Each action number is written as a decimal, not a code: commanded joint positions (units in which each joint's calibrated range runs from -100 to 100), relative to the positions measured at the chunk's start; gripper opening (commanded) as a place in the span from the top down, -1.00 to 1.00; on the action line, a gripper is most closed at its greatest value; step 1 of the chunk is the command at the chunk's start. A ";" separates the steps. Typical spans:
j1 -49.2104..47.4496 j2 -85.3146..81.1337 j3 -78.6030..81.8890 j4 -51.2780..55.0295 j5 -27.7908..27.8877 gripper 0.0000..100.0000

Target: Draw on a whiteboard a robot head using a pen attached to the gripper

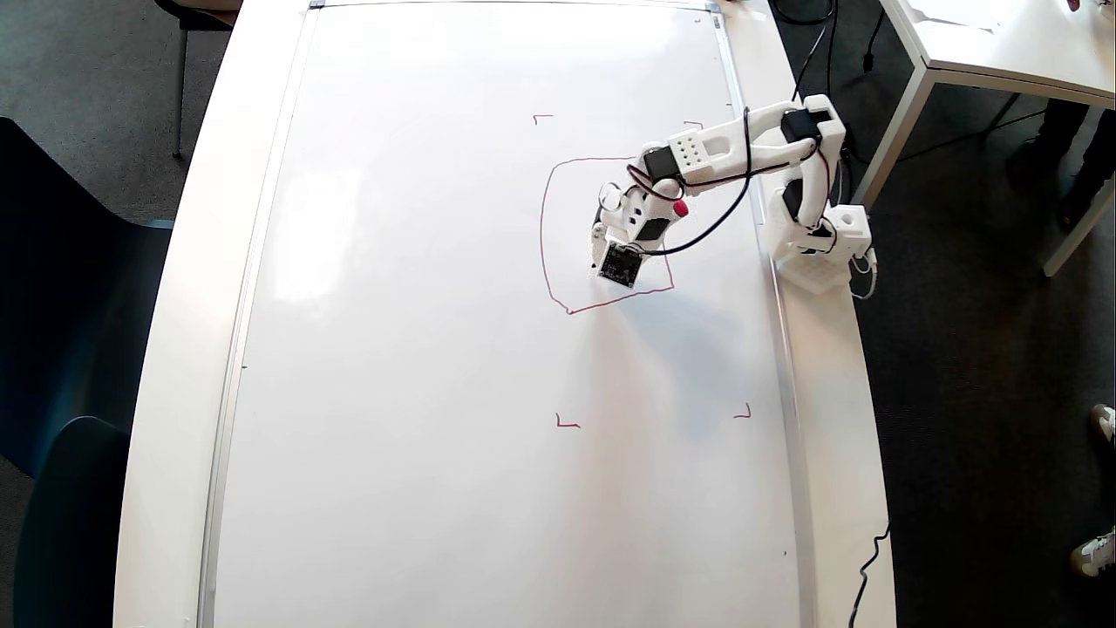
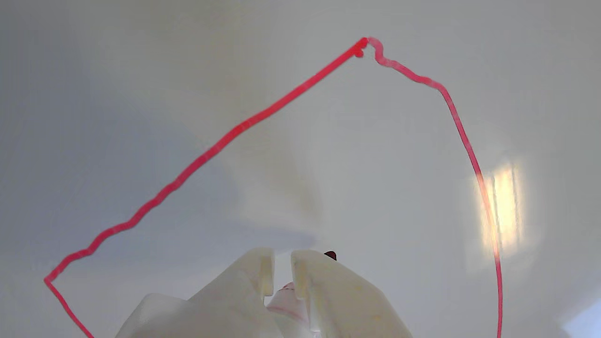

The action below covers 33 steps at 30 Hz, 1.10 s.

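The whiteboard point(image 1: 418, 366) lies flat and fills most of the overhead view. The robot head point(image 1: 543, 228) is a wobbly red rounded-square outline at upper right, with nothing drawn inside that shows. The white gripper point(image 1: 610, 242) hangs over the outline's right part and covers some of it. The pen's red cap point(image 1: 680, 208) sticks out beside the wrist. In the wrist view the gripper point(image 2: 281, 263) is shut on the pen point(image 2: 287, 295). The pen's dark tip point(image 2: 330, 255) sits at the whiteboard point(image 2: 141, 70) inside the robot head's red line point(image 2: 263, 115).
Red corner marks point(image 1: 567, 424) point(image 1: 743, 413) point(image 1: 542, 117) frame the drawing area. The arm's base point(image 1: 815, 257) stands on the table strip right of the board, with black cables point(image 1: 715, 218). Another white table point(image 1: 1003, 44) is at top right, dark chairs point(image 1: 52, 349) at left.
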 commanded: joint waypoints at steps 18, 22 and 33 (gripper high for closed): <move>0.04 -0.56 4.35 -1.41 -0.18 0.99; 0.11 -0.81 4.98 -0.63 -0.23 0.99; 1.29 -4.83 9.43 -0.63 -0.23 0.99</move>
